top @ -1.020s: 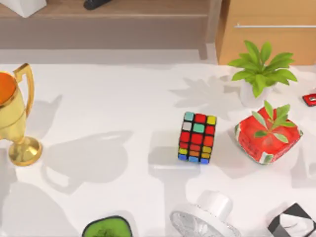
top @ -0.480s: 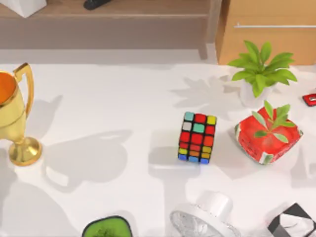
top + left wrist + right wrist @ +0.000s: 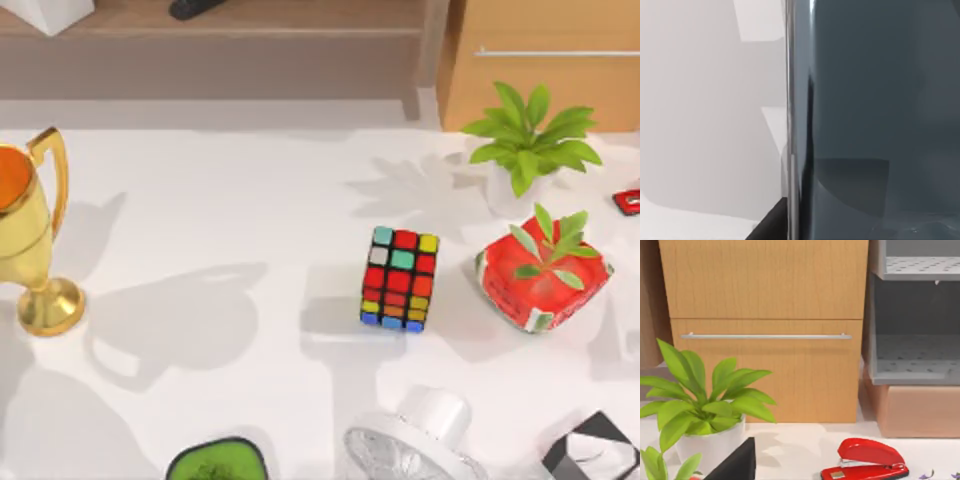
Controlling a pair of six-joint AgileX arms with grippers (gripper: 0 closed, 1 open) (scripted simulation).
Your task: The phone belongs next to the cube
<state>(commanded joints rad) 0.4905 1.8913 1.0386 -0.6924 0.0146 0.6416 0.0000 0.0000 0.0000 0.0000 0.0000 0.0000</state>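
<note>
— Where is the phone (image 3: 875, 115) found?

— It is seen very close in the left wrist view, as a dark grey-blue glossy slab with a bright edge running along it. From that closeness it is judged to be carried at the left arm, but whether the jaws are clenched on it cannot be told.

— And the cube (image 3: 400, 278)?

— It is set upright on the white table (image 3: 250, 200), right of centre in the top view, with bare table on its left and a red leafy planter (image 3: 543, 272) near on its right. The open left side is judged the likelier spot for the phone.

— The right arm?

— It is kept aside, faced toward a wooden drawer (image 3: 765, 335), a potted plant (image 3: 700, 410) and a red stapler (image 3: 865, 460); its jaw state cannot be told.
</note>
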